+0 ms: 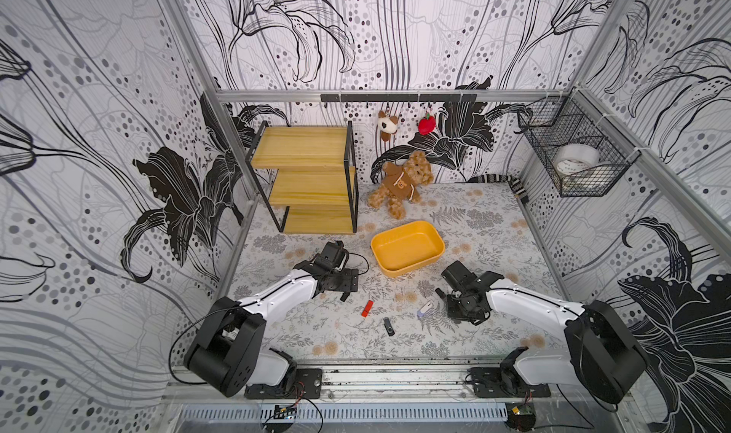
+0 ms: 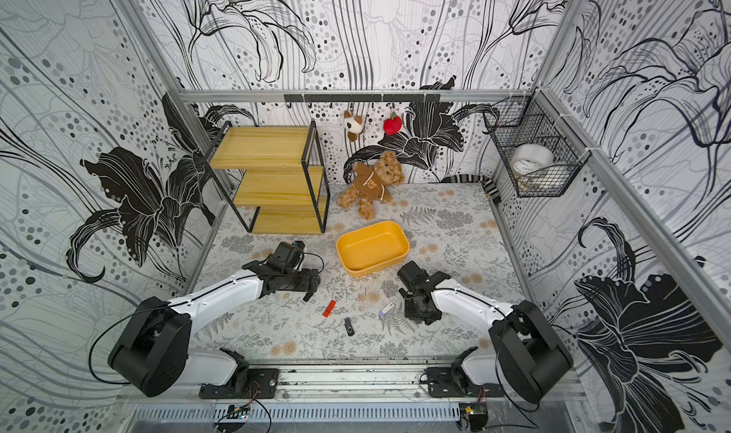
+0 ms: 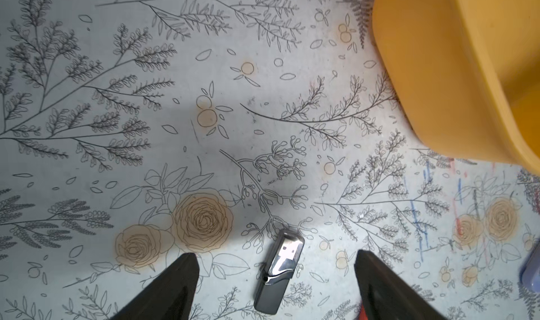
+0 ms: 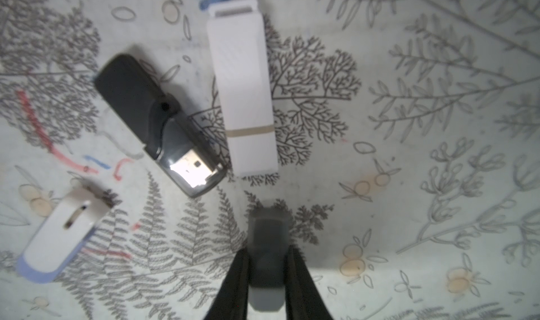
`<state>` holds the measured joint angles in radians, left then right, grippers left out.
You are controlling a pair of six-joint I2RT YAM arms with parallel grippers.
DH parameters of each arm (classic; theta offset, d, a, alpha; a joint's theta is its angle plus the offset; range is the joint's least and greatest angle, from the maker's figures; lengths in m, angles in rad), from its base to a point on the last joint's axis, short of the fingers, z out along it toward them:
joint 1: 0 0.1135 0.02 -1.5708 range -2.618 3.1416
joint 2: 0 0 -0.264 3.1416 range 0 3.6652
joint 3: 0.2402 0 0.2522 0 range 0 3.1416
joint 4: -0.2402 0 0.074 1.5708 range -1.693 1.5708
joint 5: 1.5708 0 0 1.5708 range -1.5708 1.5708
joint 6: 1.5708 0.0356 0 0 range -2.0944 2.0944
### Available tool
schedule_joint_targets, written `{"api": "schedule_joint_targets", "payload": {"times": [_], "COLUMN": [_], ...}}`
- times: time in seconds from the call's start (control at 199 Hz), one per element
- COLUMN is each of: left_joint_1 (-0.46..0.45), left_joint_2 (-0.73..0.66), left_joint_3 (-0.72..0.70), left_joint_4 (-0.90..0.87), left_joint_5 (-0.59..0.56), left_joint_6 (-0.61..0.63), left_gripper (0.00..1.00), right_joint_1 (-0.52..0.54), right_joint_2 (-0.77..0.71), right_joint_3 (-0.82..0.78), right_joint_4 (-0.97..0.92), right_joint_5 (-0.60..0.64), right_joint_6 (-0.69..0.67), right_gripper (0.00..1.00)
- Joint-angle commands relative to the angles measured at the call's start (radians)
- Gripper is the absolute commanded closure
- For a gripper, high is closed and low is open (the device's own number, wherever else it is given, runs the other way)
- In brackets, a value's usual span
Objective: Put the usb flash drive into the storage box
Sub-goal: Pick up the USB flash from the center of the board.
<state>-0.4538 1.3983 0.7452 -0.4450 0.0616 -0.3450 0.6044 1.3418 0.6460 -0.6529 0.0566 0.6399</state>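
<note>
- Only the right wrist view shows what your right hand [image 4: 268, 250] holds. Its two fingers are pressed shut on a small grey flash drive [image 4: 268, 231]. The drive is blurred, and you cannot tell whether it is off the desk [image 1: 494, 253].
- In both top views that hand sits near the yellow storage box [image 1: 419, 263] but not over it. The grey flash drive is hidden there.
- The left wrist view shows your left hand [image 3: 274, 252] open, with its fingers wide apart and gripping nothing.
- In that view a black flash drive [image 3: 277, 274] with a clear cap lies on the desk between the fingers and touches neither.
- A top view shows the left hand right at the black flash drive, with a red flash drive [image 1: 367, 308] lying farther from it.
- A white-and-blue flash drive [image 1: 424, 308] lies on the desk just beside your right hand.
- The right wrist view alone shows a long white drive [image 4: 242, 84] with a tan band, one end just beside the black flash drive's clear cap. It cannot be matched to anything in the top views.
- Inside the storage box only its bare yellow floor shows. The red, black and white-and-blue drives all lie on the desk outside it, nearer to you.
- A black wire basket [image 1: 585, 186] on the right wall holds a roll of white tape [image 1: 575, 157].
</note>
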Motion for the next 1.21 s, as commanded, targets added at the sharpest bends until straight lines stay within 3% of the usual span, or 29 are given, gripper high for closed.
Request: {"api": "schedule_joint_targets", "payload": {"times": [0.0,0.819,1.201], "left_joint_1": [-0.004,-0.056,-0.117], "left_joint_2": [-0.004,0.138,0.207], "left_joint_3": [0.003,0.009,0.05], "left_joint_4": [-0.013,-0.044,-0.101], "left_joint_5": [0.037,0.038,-0.051], "left_joint_6": [-0.02,-0.056,-0.072], "left_gripper": [0.13,0.41,0.48], "right_joint_1": [0.008,0.008,0.008], "right_joint_2": [0.02,0.006,-0.026], "right_joint_3": [-0.002,0.014,0.07], "right_joint_4": [-0.03,-0.039,-0.08], "right_joint_5": [-0.006,0.004,0.025], "right_joint_6": [0.003,-0.002,-0.005], "right_gripper": [1.0,1.0,1.0]}}
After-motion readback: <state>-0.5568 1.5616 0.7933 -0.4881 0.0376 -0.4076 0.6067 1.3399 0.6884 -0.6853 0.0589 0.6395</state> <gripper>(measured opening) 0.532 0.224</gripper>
